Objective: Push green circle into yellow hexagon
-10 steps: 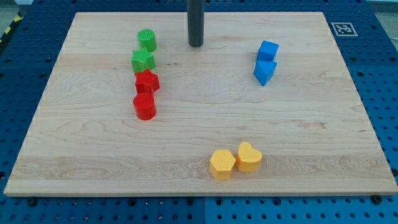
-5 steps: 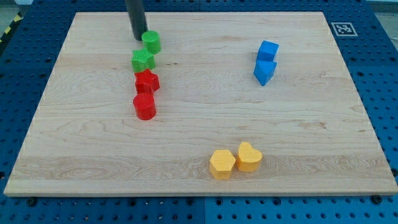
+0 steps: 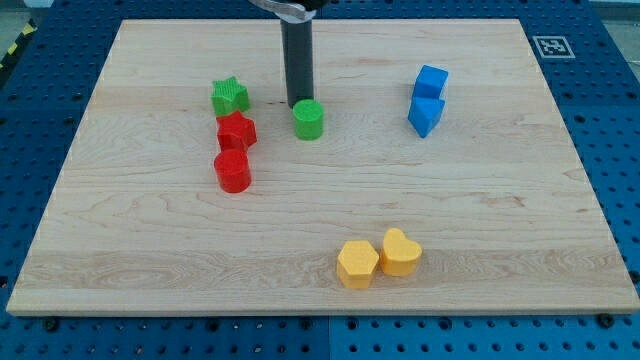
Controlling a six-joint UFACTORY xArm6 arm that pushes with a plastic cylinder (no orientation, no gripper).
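Observation:
The green circle (image 3: 309, 120) sits on the wooden board, upper middle, to the right of the green star (image 3: 230, 97). My tip (image 3: 299, 104) touches the circle's upper left edge. The yellow hexagon (image 3: 357, 264) lies near the view's bottom, right of centre, touching a yellow heart (image 3: 401, 252) on its right. The circle is well above the hexagon and a little to its left.
A red star (image 3: 237, 131) and a red circle (image 3: 232, 171) stand below the green star. Two blue blocks (image 3: 431, 81) (image 3: 425, 115) sit at the upper right. The board (image 3: 150, 260) is bordered by a blue pegboard table.
My tip went left behind the green circle, then pushed it down and to the right, away from the green star. The other blocks have not moved.

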